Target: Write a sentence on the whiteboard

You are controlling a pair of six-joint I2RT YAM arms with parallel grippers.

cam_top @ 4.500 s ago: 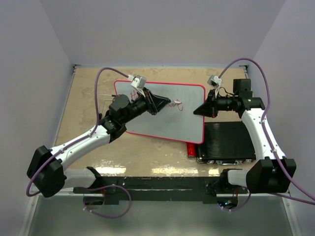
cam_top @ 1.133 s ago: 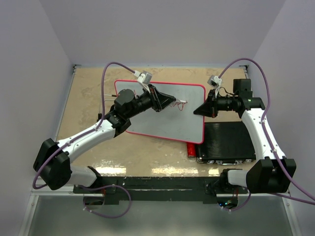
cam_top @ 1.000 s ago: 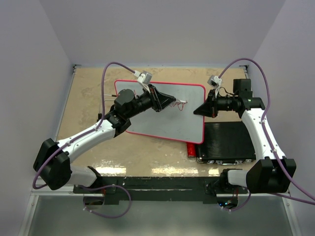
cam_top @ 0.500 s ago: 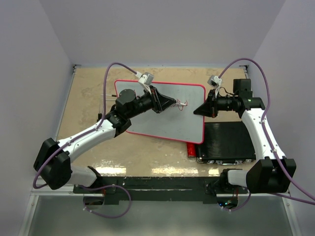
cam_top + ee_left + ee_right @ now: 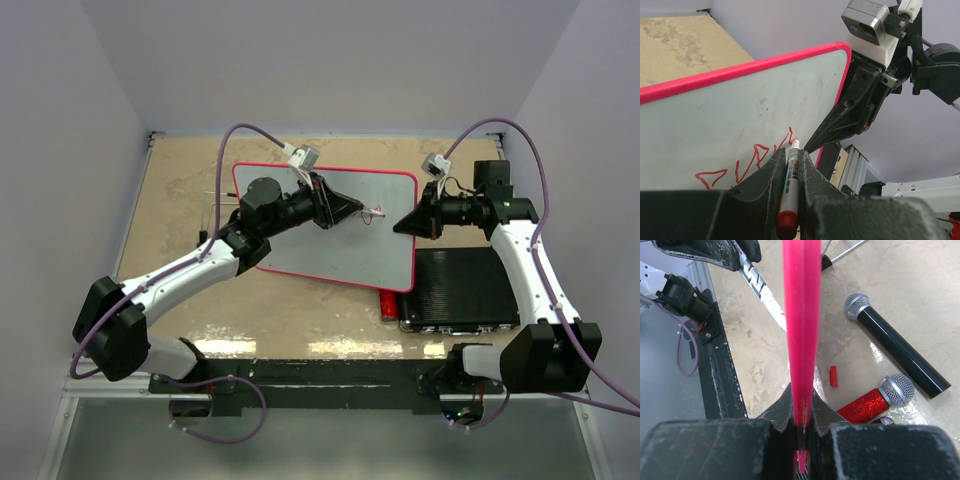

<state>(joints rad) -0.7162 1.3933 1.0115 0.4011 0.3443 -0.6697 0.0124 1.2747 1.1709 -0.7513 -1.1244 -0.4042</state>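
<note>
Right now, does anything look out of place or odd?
A small red cap lies loose on the table near a black microphone and a glittery red microphone, below the raised whiteboard. Nothing looks damaged.

Top camera looks down from above and behind both arms; left wrist camera, close behind the left gripper [image 5: 792, 152], faces the whiteboard [image 5: 715, 110] ahead of it; right wrist camera sights past the right gripper [image 5: 801, 395] along the same board's edge.

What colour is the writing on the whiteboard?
Red. The lettering shows best in the left wrist view.
</note>
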